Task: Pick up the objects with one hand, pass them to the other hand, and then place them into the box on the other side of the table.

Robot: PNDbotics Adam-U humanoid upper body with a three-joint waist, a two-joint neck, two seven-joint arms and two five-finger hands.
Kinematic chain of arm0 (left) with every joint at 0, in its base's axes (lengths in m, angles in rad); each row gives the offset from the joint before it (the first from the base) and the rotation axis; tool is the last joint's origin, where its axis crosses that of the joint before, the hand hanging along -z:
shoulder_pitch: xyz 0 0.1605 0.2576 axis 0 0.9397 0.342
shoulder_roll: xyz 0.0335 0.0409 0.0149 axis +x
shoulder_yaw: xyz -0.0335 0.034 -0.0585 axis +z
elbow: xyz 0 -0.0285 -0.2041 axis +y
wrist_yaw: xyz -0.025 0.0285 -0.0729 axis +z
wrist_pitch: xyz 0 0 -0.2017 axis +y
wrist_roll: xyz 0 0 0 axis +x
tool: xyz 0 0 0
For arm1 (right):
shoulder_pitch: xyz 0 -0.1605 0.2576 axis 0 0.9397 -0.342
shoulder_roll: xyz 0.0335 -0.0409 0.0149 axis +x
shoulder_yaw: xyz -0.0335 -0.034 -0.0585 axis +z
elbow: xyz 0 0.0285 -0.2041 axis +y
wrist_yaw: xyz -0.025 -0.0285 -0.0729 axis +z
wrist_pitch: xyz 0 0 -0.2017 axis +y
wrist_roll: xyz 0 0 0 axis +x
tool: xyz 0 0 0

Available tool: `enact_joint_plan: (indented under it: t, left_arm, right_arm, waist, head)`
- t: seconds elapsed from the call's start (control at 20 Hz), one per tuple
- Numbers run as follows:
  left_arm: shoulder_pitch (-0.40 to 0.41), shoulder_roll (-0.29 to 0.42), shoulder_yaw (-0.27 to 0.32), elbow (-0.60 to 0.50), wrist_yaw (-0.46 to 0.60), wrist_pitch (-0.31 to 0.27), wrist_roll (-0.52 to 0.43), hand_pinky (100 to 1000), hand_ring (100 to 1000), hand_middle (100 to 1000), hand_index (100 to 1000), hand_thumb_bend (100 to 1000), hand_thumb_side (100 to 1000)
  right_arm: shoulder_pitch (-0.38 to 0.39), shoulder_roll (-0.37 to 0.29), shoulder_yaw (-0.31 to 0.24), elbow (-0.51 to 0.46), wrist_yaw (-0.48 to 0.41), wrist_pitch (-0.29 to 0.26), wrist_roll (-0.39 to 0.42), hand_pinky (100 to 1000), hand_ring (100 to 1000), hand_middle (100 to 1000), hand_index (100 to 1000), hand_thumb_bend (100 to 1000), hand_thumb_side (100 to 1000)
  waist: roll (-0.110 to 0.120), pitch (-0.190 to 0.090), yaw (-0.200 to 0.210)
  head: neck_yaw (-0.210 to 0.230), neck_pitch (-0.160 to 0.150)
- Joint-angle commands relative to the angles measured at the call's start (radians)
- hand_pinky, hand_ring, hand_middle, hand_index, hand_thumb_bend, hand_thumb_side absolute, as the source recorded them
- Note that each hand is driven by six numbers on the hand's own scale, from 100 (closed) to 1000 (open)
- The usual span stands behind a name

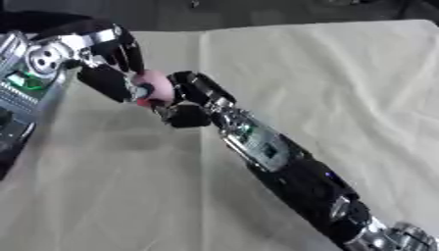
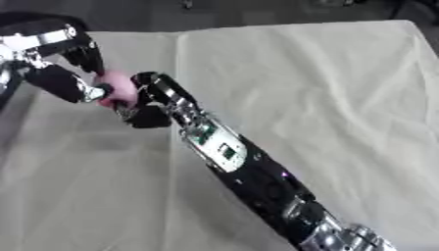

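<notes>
Two hands meet over the upper left of the bench, one pink item between them.

Left hand: enters from the upper-left corner, black fingers curled down around the item from the left and above, thumb side below. Judged to be the giving or receiving partner in the hand-over; which one cannot be told from this moment alone.

Pink item: small, rounded, with a darker patch on its face; nature not clear. Held in the air above the bench, clamped between both hands, touching each.

Right hand: reaches diagonally from the lower right on a long black and silver arm, fingers curled onto the item's right side. Both hands pinch at once, likely so the item is never unsupported during the pass.

Bench: covered in pale creased cloth, bare beneath the hands.

Box: not in view; destination cannot be placed. Hand-over stage; placing not yet begun.
</notes>
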Motion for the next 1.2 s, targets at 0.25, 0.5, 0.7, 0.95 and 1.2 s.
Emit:
enact_joint_plan:
  t: [0.25, 0.5, 0.7, 0.95, 1.2]
  left_arm:
    - [-0.011, -0.003, -0.009, 0.027, -0.033, -0.027, -0.077, 787, 651, 559, 579, 320, 100]
    - [-0.008, -0.005, -0.001, 0.025, -0.065, -0.049, -0.102, 804, 686, 610, 724, 532, 100]
    - [-0.006, -0.004, 0.001, 0.014, -0.099, -0.053, -0.085, 804, 696, 622, 772, 602, 100]
    - [-0.003, -0.01, -0.002, 0.021, -0.115, -0.061, -0.089, 802, 701, 630, 796, 633, 100]
    - [-0.002, -0.012, -0.002, 0.021, -0.118, -0.065, -0.091, 802, 704, 635, 799, 656, 100]
  right_arm:
    - [-0.016, 0.001, 0.004, -0.03, -0.015, -0.036, 0.022, 695, 534, 517, 541, 100, 100]
    - [-0.001, -0.041, 0.007, -0.061, -0.047, -0.052, 0.032, 695, 533, 516, 541, 100, 100]
    - [0.006, -0.057, 0.009, -0.08, -0.061, -0.042, 0.032, 694, 533, 516, 541, 100, 100]
    - [0.007, -0.061, 0.012, -0.087, -0.065, -0.037, 0.033, 694, 532, 516, 540, 100, 100]
    - [0.007, -0.061, 0.014, -0.086, -0.063, -0.037, 0.034, 694, 532, 516, 540, 100, 100]
  waist:
    - [0.012, -0.03, 0.0]
    - [0.01, -0.028, 0.0]
    - [0.009, -0.027, 0.002]
    - [0.008, -0.027, 0.002]
    - [0.008, -0.026, 0.003]
  head:
    - [0.0, -0.009]
    - [-0.002, -0.01]
    - [-0.004, -0.01]
    - [-0.004, -0.012]
    - [-0.005, -0.011]
